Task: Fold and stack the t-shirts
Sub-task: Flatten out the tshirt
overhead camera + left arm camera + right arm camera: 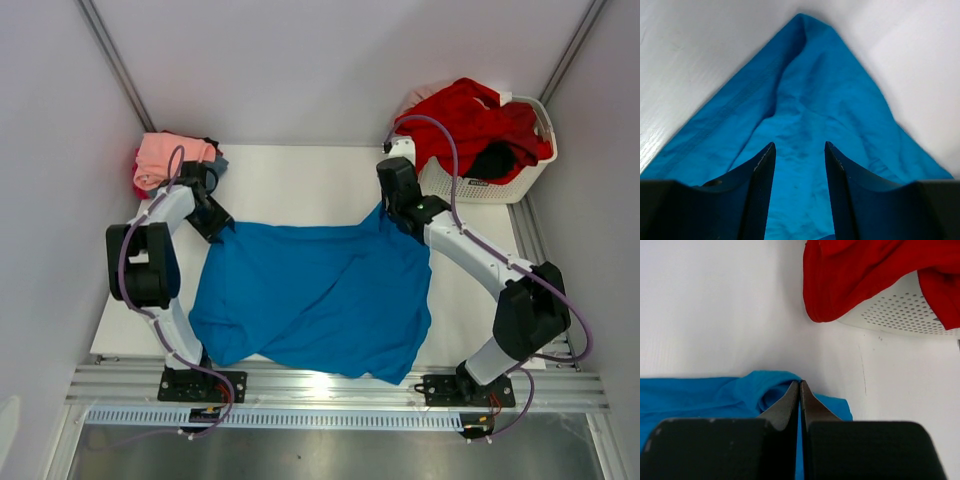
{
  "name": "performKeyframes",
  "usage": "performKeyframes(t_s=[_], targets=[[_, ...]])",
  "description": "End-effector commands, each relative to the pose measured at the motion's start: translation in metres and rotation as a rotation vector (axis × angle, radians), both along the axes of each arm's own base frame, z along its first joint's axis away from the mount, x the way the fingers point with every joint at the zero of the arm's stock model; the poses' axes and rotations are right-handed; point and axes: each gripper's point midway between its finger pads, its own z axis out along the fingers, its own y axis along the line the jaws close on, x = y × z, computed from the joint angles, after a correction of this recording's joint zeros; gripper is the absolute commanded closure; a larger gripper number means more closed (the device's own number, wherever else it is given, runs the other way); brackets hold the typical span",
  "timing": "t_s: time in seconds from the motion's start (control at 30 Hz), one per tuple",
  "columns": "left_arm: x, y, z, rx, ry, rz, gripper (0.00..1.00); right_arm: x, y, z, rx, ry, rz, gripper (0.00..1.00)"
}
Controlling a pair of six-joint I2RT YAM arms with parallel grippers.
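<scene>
Beyond the far left corner of the bright blue cloth t-shirt (310, 290) sits a small pile of folded tees (170, 160), salmon pink on top, so I judge you are spreading the next garment and not yet folding it. Your left gripper (799, 145) is down at the shirt's far left corner with its jaws apart and cloth lying flat in the gap, nothing pinched. Closing there looks like your next move. The shirt lies rumpled across the middle of the white surface (300, 175), creased diagonally, its near hem reaching over the surface's near edge. At the shirt's far right corner your right gripper (800, 382) has its jaws clenched on a fold of the blue cloth, which is drawn up to a point. With both corners held, you would need to draw them apart and away from you to flatten it. Bare surface lies beyond the shirt's far edge to pull into. To the shirt's far right, the white perforated plastic basket (500, 180), draped with a red tee (470, 115), stands near, so mind that arm's swing.
</scene>
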Motion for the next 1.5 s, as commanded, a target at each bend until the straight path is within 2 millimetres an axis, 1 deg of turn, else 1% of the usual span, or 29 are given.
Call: performKeyframes(t_s=[0.0, 0.07, 0.23, 0.27, 0.43, 0.5, 0.53, 0.63, 0.67, 0.7, 0.9, 0.93, 0.97, 1.03, 1.2, 1.3, 1.37, 1.4, 1.43, 1.47], targets=[[-0.005, 0.014, 0.000, 0.076, 0.053, 0.036, 0.53, -0.001, 0.000, 0.028, 0.054, -0.082, -0.009, 1.00], [-0.008, 0.015, -0.002, 0.088, 0.076, 0.036, 0.55, -0.002, -0.001, 0.031, 0.061, -0.088, -0.012, 1.00], [-0.016, 0.017, -0.017, 0.101, 0.153, 0.020, 0.61, -0.005, -0.001, 0.037, 0.076, -0.097, -0.011, 1.00], [-0.014, 0.018, -0.016, 0.101, 0.152, 0.020, 0.63, -0.006, -0.002, 0.039, 0.080, -0.102, -0.010, 1.00], [-0.010, 0.019, -0.022, 0.109, 0.177, 0.015, 0.66, -0.010, -0.002, 0.042, 0.101, -0.103, -0.008, 1.00], [-0.006, 0.019, -0.021, 0.111, 0.179, 0.014, 0.66, -0.012, -0.002, 0.044, 0.109, -0.105, -0.008, 1.00], [-0.006, 0.018, -0.024, 0.105, 0.184, 0.010, 0.68, -0.013, -0.002, 0.043, 0.113, -0.104, -0.007, 1.00], [0.000, 0.017, -0.022, 0.106, 0.172, 0.005, 0.71, -0.015, -0.003, 0.047, 0.118, -0.112, -0.006, 1.00], [0.000, 0.018, -0.025, 0.107, 0.181, 0.005, 0.72, -0.016, -0.003, 0.046, 0.119, -0.111, -0.006, 1.00], [0.005, 0.018, -0.022, 0.108, 0.169, 0.005, 0.72, -0.016, -0.004, 0.047, 0.119, -0.112, -0.007, 1.00], [0.014, 0.017, -0.024, 0.111, 0.175, -0.005, 0.81, -0.018, -0.002, 0.048, 0.123, -0.114, 0.004, 1.00], [0.015, 0.017, -0.024, 0.111, 0.174, -0.005, 0.88, -0.017, -0.003, 0.048, 0.118, -0.113, 0.002, 1.00], [0.015, 0.017, -0.025, 0.109, 0.177, -0.006, 0.93, -0.017, -0.002, 0.049, 0.117, -0.115, 0.004, 1.00], [0.014, 0.016, -0.026, 0.104, 0.178, -0.010, 0.99, -0.017, -0.003, 0.049, 0.113, -0.116, 0.004, 1.00], [0.011, 0.016, -0.026, 0.112, 0.175, -0.019, 0.99, -0.015, 0.000, 0.049, 0.115, -0.115, 0.010, 1.00], [0.009, 0.018, -0.023, 0.121, 0.167, -0.021, 0.99, -0.015, 0.000, 0.047, 0.114, -0.109, 0.012, 1.00], [0.010, 0.020, -0.015, 0.133, 0.147, -0.019, 0.99, -0.015, 0.001, 0.045, 0.113, -0.105, 0.014, 1.00], [0.012, 0.021, -0.009, 0.140, 0.134, -0.019, 0.99, -0.015, 0.002, 0.045, 0.114, -0.103, 0.016, 1.00], [0.013, 0.025, 0.001, 0.161, 0.114, -0.017, 0.99, -0.015, 0.002, 0.045, 0.114, -0.101, 0.018, 1.00], [0.021, 0.028, 0.014, 0.175, 0.080, -0.014, 0.99, -0.016, 0.002, 0.045, 0.113, -0.101, 0.020, 1.00]])
